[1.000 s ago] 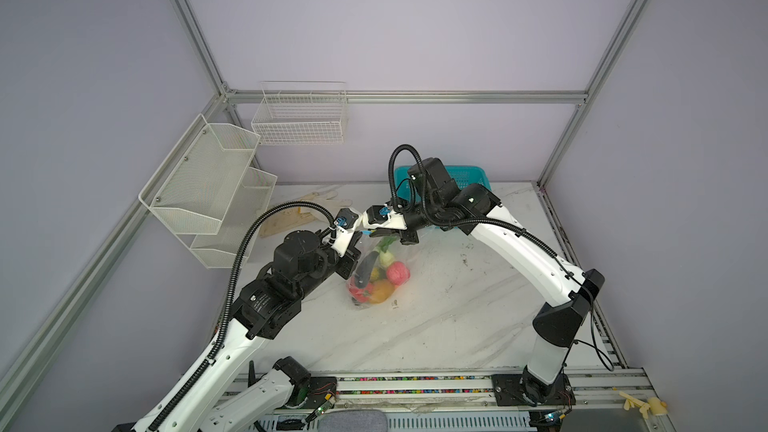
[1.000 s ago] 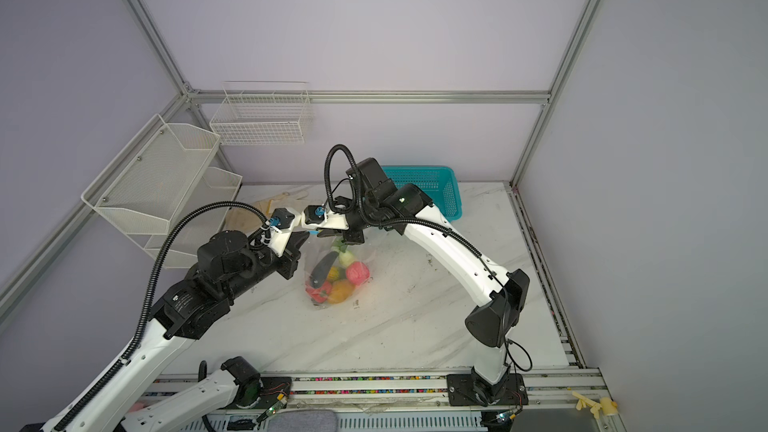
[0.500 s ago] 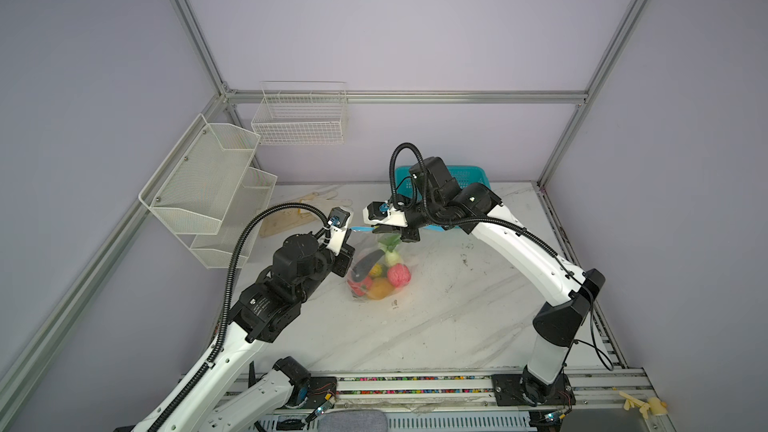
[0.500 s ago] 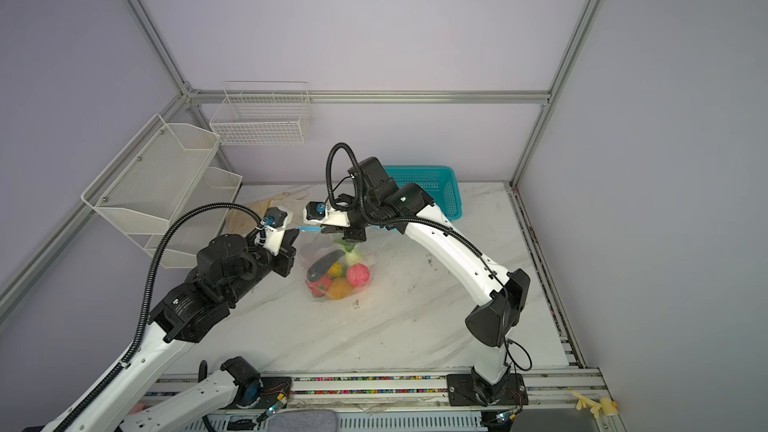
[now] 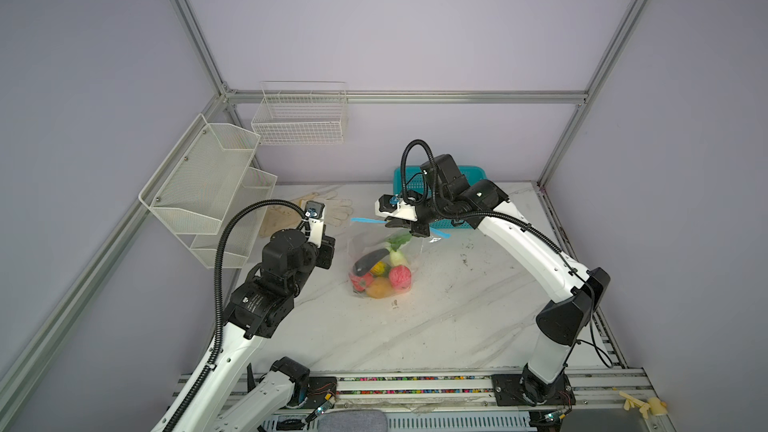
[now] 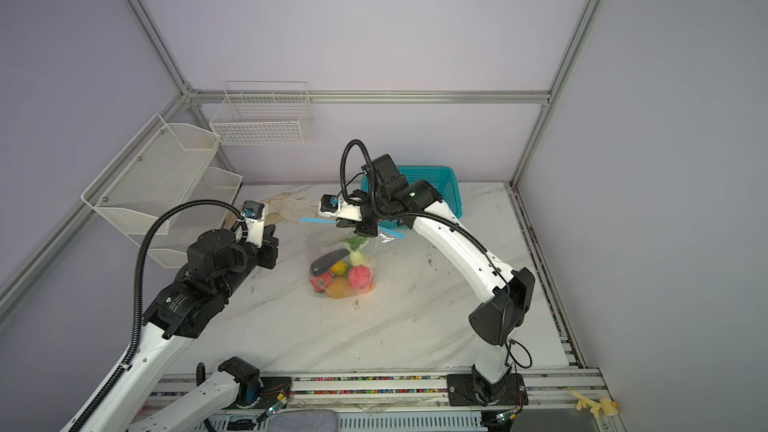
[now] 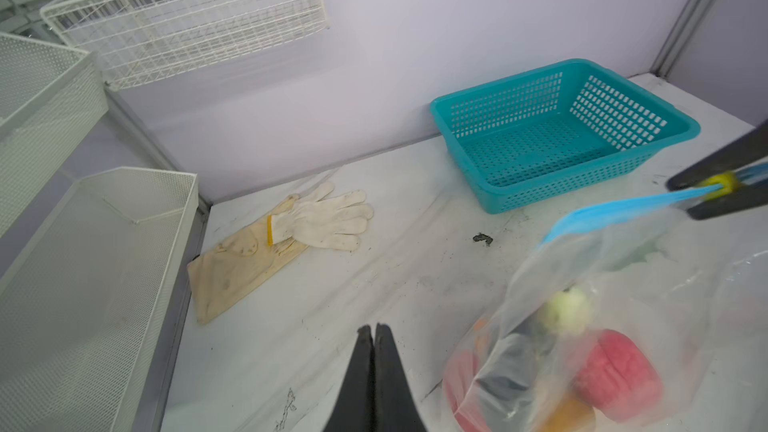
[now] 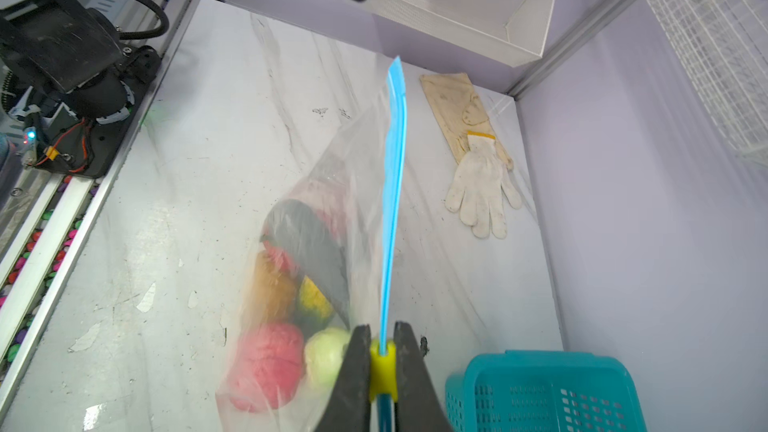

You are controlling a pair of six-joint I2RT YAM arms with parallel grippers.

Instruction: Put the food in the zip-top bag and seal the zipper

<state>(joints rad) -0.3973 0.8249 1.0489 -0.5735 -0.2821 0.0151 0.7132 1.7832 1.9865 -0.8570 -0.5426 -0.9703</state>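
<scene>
1. Right wrist view: the right hand (image 8: 382, 328) is pinched narrow on the yellow slider tab (image 8: 383, 367) of the zipper (image 8: 395, 184), with one finger on each side of it.
2. In both top views the zipper is a straight blue strip held above the table (image 5: 457, 305). Its long axis runs roughly 9 to 3 o'clock. The longer free end points to 9 o'clock, toward the left arm, and a shorter length shows past the hand at 3 o'clock.
3. The zip-top bag (image 5: 358, 248) hangs from that strip near the table's middle and drops toward 6 o'clock. The food (image 5: 384, 278) is bunched in its bottom, which rests on the table. The eggplant piece (image 5: 368, 263) lies slanted, 8 to 2 o'clock.
4. The left hand (image 7: 372, 328) has its fingers pressed together on nothing. It sits at 9 o'clock of the bag, apart from it.
5. The teal basket (image 6: 446, 197) stands at 1 o'clock of the bag, and the gloves (image 5: 332, 209) lie at 10 o'clock.
6. A second ago the left hand was up at the zipper's 9 o'clock end, close to the right hand. It has since drawn back toward 9 o'clock, leaving that end free. The right hand and bag are about where they were.
</scene>
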